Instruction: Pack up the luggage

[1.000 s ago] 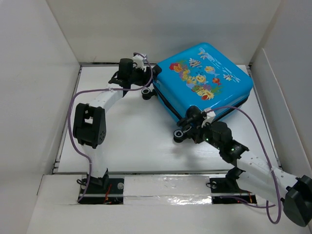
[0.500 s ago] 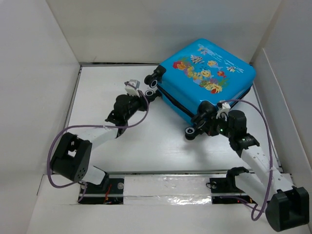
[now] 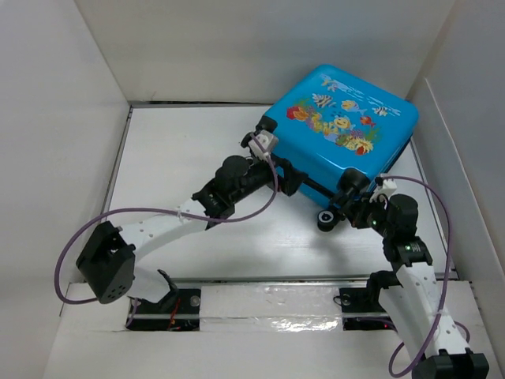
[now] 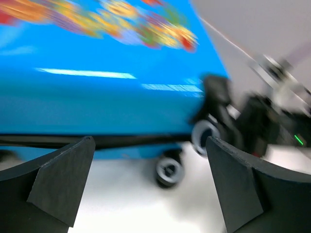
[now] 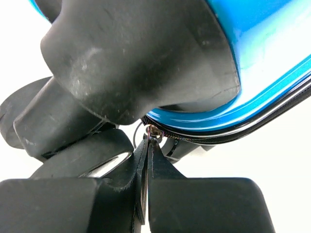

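Presently suitcase (image 3: 339,130) lies lid-up at far right of table (image 3: 181,158); right claw (image 5: 146,158) pinches zip pull (image 5: 153,130) beside corner wheel (image 3: 326,219); left claw (image 4: 148,182) spread, facing its side; best brace shell with left, draw zip steadily along track

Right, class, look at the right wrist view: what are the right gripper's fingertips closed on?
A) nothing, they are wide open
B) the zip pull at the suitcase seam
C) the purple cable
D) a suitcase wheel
B: the right gripper has its fingertips pressed together on the small metal zip pull, at the dark zip seam of the blue suitcase.
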You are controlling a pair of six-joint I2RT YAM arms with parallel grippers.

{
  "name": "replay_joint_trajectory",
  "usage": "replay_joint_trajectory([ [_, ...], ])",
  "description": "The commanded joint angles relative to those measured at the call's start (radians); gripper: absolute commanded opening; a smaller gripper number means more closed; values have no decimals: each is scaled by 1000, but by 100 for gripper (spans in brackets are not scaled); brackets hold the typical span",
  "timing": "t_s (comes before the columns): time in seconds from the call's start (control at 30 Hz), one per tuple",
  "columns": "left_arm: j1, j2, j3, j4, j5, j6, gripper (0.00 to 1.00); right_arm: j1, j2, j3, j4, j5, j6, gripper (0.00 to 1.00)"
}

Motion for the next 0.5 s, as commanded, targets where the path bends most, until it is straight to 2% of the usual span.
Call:
replay_joint_trajectory([
  [0.0,84,31,133,-110,-269,1,99,1,-32,69,164,-96,23,0],
  [0.03,170,51,166,-136,-269,-2,99,1,-23,79,145,-116,14,0],
  [0.07,202,100,247,-220,-284,1,99,1,-21,89,138,-124,10,0],
  [0.1,235,123,248,-256,-292,16,99,1,-23,90,135,-127,9,0],
  [0.13,293,151,300,-282,-228,86,98,1,-40,93,116,-126,0,0],
  [0.23,325,154,355,-310,-169,203,97,1,-58,79,143,-133,21,0],
  [0.27,338,155,365,-320,-90,287,99,1,-61,73,154,-133,27,0],
  [0.3,338,177,387,-351,-71,334,99,1,-57,69,166,-135,32,0],
  [0.33,338,195,467,-403,-42,372,99,1,-49,66,178,-138,32,0],
  [0.37,348,221,513,-522,-27,407,99,1,-41,67,177,-144,26,0],
  [0.47,359,325,668,-690,38,512,99,1,-15,69,163,-159,12,0],
])
